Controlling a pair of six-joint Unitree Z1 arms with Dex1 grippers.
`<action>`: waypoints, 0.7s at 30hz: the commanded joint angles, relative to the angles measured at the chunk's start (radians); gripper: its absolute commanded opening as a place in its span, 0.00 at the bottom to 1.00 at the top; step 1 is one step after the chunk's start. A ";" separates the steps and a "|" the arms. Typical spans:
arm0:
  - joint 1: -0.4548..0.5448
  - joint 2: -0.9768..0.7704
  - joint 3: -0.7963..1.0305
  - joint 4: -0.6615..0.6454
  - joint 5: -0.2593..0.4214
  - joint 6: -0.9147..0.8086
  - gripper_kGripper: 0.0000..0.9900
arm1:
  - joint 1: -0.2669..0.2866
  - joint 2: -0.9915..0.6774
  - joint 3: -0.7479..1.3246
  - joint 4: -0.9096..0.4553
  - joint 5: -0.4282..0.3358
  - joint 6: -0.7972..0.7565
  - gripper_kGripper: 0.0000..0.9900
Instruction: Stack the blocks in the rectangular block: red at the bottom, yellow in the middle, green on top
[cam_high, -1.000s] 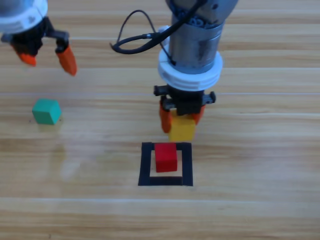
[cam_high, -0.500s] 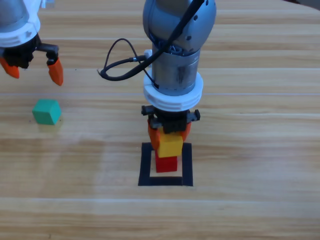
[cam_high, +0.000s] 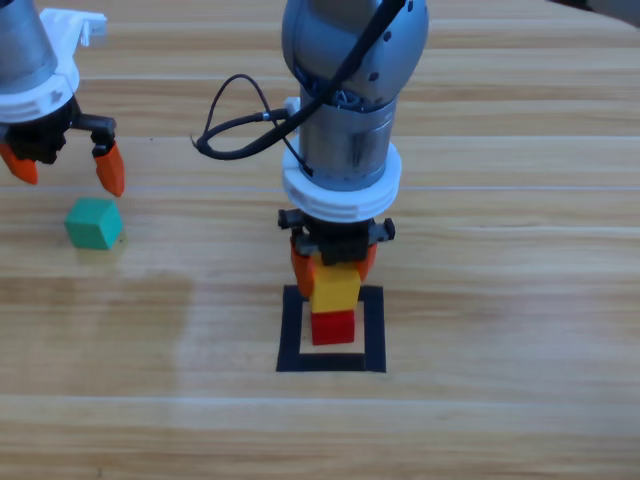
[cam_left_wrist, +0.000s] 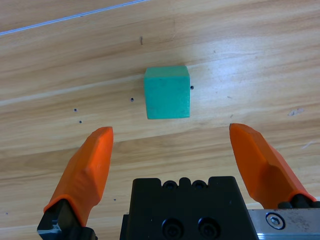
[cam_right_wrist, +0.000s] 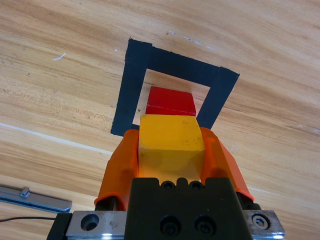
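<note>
Yellow (cam_high: 335, 290) has come down and forward since a second ago, from behind the tape to right over red (cam_high: 333, 326); in the last half second it dropped only a little more. Right gripper (cam_high: 333, 268) is clamped on yellow, one jaw on each side face. Red sits inside the tape square (cam_high: 289, 330), toward its far edge per the right wrist view. From above, yellow's bottom edge meets red's top and it looks roughly centred; the wrist view (cam_right_wrist: 171, 141) shows it overlapping red (cam_right_wrist: 170, 101), but I can't tell whether they touch or a small gap remains. Doing this step well, in my view: finish the descent slowly and straight, check the side faces line up with red, then open the jaws just enough to clear and lift vertically so they don't drag yellow off. Red is loose, so any sideways push shifts the base. Left gripper (cam_high: 62, 165) hangs wide open and empty just behind green (cam_high: 94, 222); its wrist view has green (cam_left_wrist: 167, 92) ahead, between the jaw lines, on bare table (cam_high: 520, 200), well apart from the stack. Keep it away until yellow is released.
</note>
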 joint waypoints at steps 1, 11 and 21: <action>0.016 0.002 0.021 -0.019 -0.011 -0.009 1.00 | 0.023 0.087 -0.004 0.009 0.012 0.012 0.00; 0.016 -0.001 0.037 -0.027 -0.011 -0.013 1.00 | 0.022 0.092 -0.004 0.009 0.021 0.012 1.00; 0.019 0.004 0.078 -0.056 -0.017 -0.044 1.00 | 0.040 -0.100 0.002 0.008 -0.040 0.012 1.00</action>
